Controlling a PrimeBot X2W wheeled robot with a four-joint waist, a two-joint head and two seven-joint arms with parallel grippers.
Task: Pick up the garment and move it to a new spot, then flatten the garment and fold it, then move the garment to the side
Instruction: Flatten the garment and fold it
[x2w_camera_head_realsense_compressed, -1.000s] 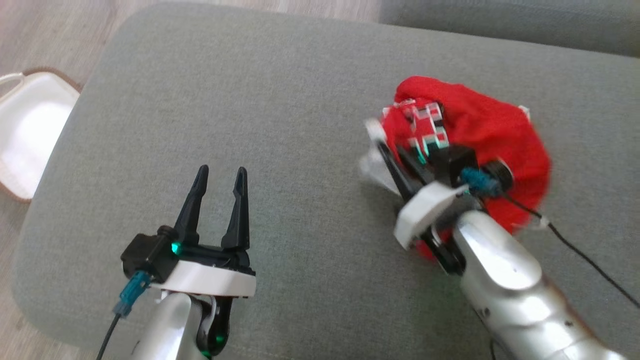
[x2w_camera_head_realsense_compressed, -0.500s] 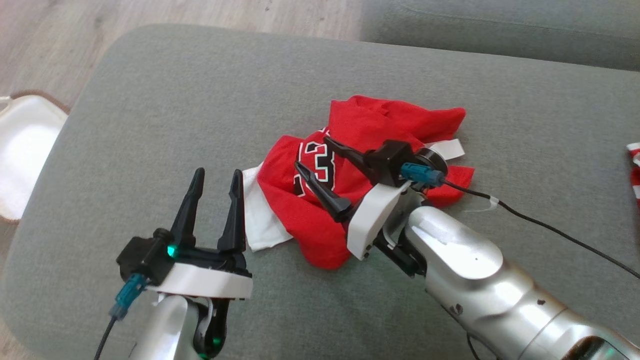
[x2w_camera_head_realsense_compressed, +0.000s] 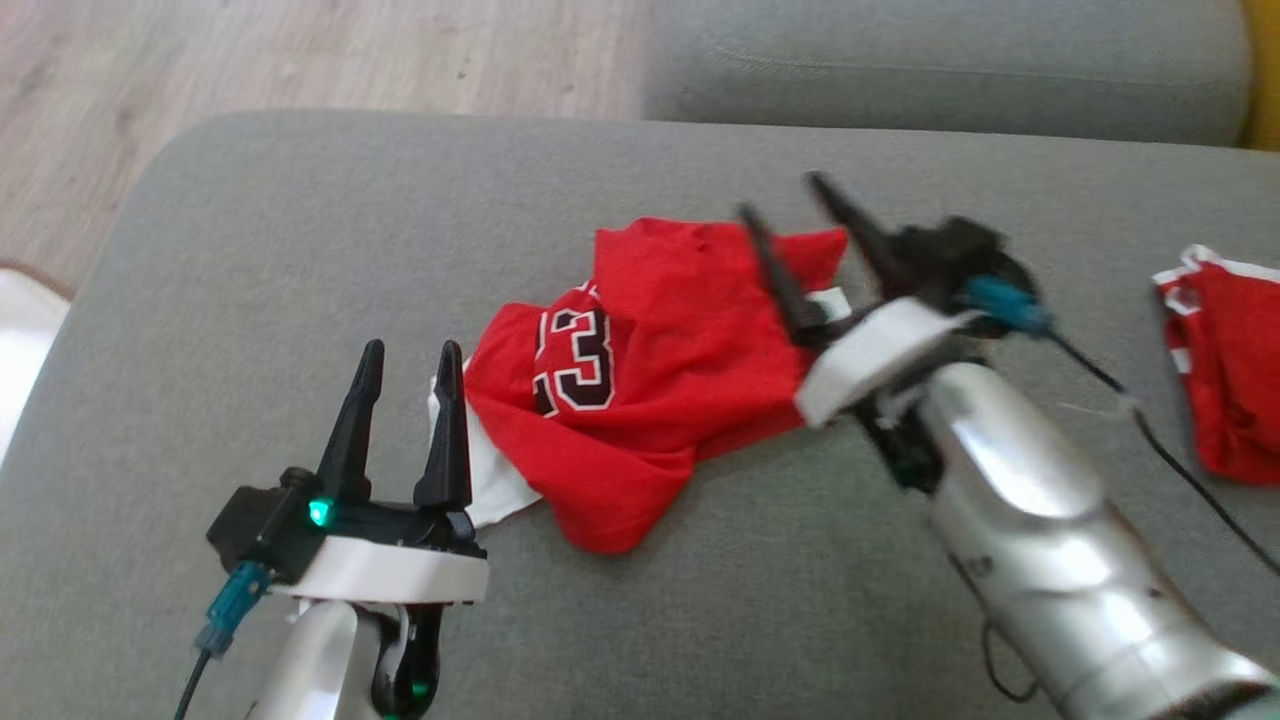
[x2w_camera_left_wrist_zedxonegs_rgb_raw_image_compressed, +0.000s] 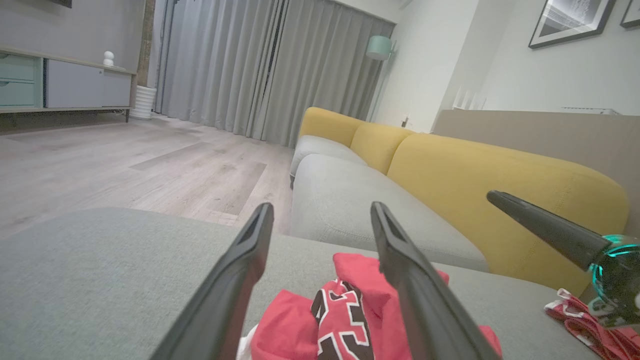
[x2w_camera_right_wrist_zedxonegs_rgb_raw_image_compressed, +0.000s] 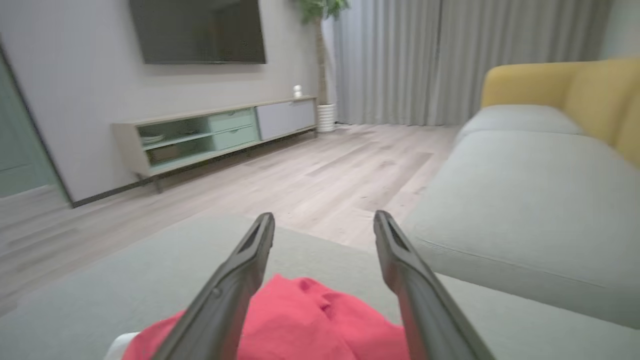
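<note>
While the garment (x2w_camera_head_realsense_compressed: 640, 380) lies crumpled on the cushion (x2w_camera_head_realsense_compressed: 300, 250), we see the left hand (x2w_camera_head_realsense_compressed: 411, 347), beside its white hem, and the right hand (x2w_camera_head_realsense_compressed: 780, 195), above its far edge, both spread and empty; pinching bunched layers could drag folds, not flatten them.

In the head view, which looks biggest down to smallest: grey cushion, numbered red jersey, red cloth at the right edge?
1. grey cushion
2. red jersey
3. red cloth, though the frame cuts it off, so its full size is unsure.
</note>
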